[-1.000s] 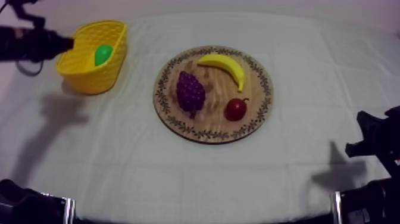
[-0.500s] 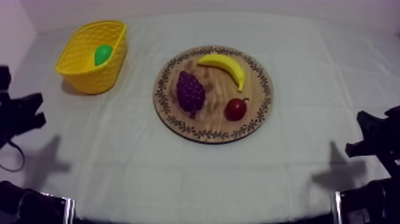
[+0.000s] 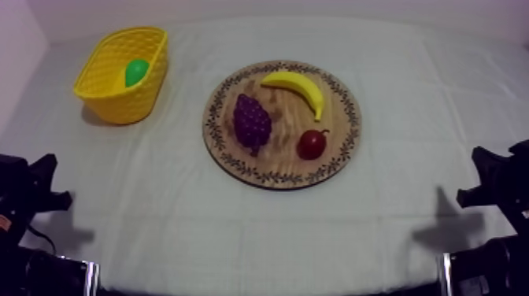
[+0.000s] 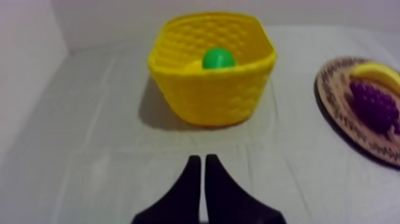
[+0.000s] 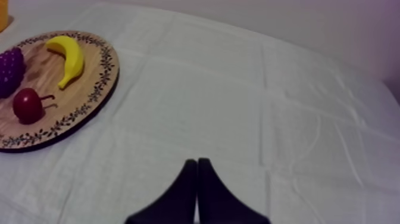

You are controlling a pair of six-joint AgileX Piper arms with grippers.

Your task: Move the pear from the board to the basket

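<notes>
Withdrawn from the yellow basket [image 3: 118,98] holding the pear [image 3: 136,72], left fingers [image 4: 189,187] lie pressed together, empty, as do right fingers [image 5: 187,184].

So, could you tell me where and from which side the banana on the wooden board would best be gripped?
Probably across the middle of the banana, straight down from above. It lies flat on the wooden board, with bare board along both long sides, so a grasp can span its narrow width; its ends taper.
</notes>
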